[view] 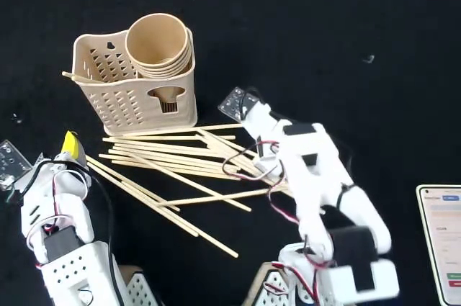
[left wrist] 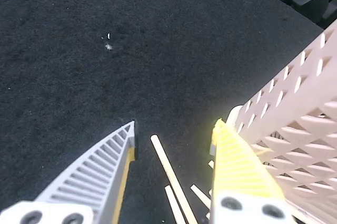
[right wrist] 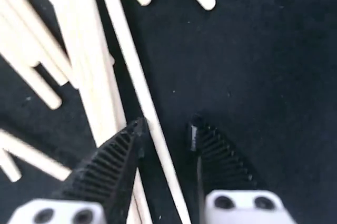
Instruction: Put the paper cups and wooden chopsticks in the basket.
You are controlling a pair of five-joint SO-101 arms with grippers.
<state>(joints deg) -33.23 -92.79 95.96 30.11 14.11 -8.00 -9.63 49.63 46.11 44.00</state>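
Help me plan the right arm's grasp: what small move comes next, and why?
Probably close the right gripper: its open jaws straddle a single chopstick lying on the table, so closing should pinch it for carrying to the basket.

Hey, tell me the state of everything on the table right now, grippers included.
basket: upright on the table
paper cups: nested, upright inside the basket
wooden chopsticks: mostly scattered flat on the table
left gripper: open, empty
right gripper: open, straddling one chopstick
phone: screen lit
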